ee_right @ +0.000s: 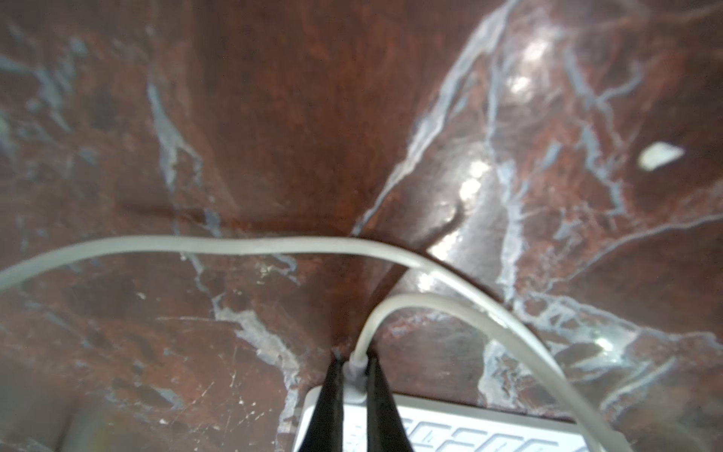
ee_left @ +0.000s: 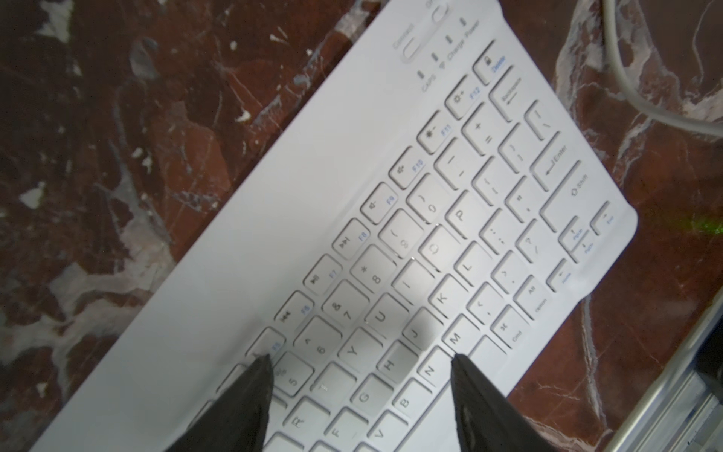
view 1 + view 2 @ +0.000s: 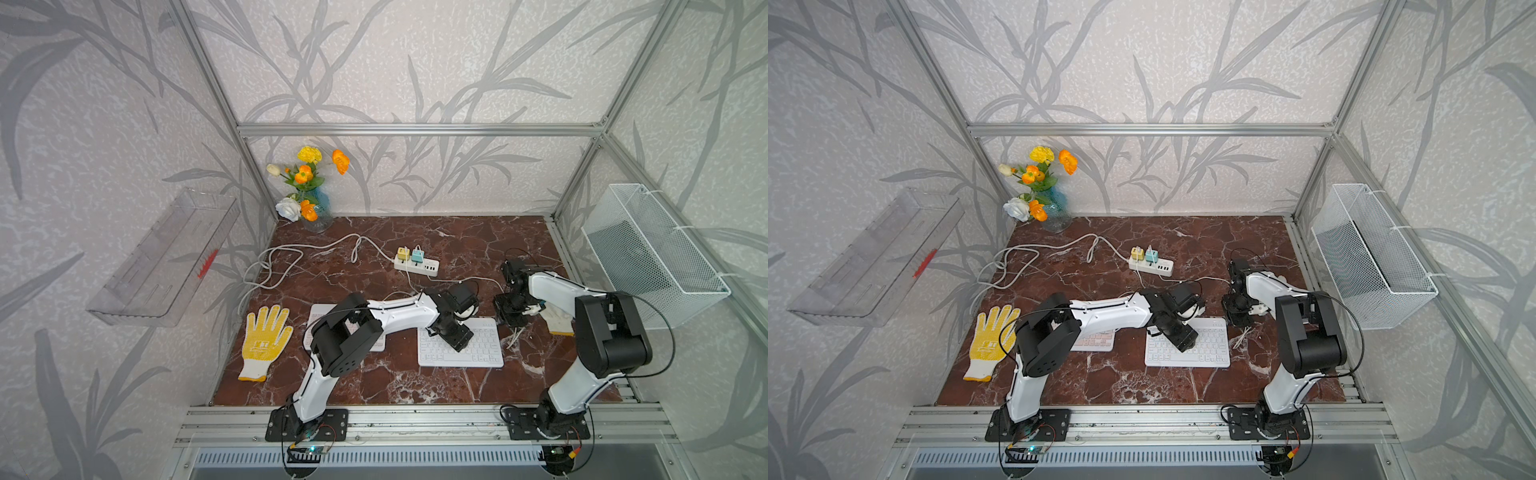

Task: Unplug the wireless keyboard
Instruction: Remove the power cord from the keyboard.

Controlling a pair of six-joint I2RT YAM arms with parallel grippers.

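Observation:
The white wireless keyboard (image 3: pixel 461 353) (image 3: pixel 1187 355) lies on the marble table in both top views. My left gripper (image 2: pixel 360 359) (image 3: pixel 454 337) is open, its two black fingertips (image 2: pixel 263 368) resting on the keys of the keyboard (image 2: pixel 344 188). My right gripper (image 1: pixel 354 366) (image 3: pixel 514 320) is at the keyboard's right rear corner (image 1: pixel 469 430). It is shut on the white cable plug (image 1: pixel 354 371), which sits against the keyboard's edge. The white cable (image 1: pixel 430 303) loops away from the plug across the table.
A white power strip (image 3: pixel 417 265) with two chargers lies behind the keyboard. A pinkish second keyboard (image 3: pixel 1096 341) is partly under the left arm. A yellow glove (image 3: pixel 264 336) lies left, and a flower vase (image 3: pixel 316 216) stands at the back left. A wire basket (image 3: pixel 652 253) hangs on the right.

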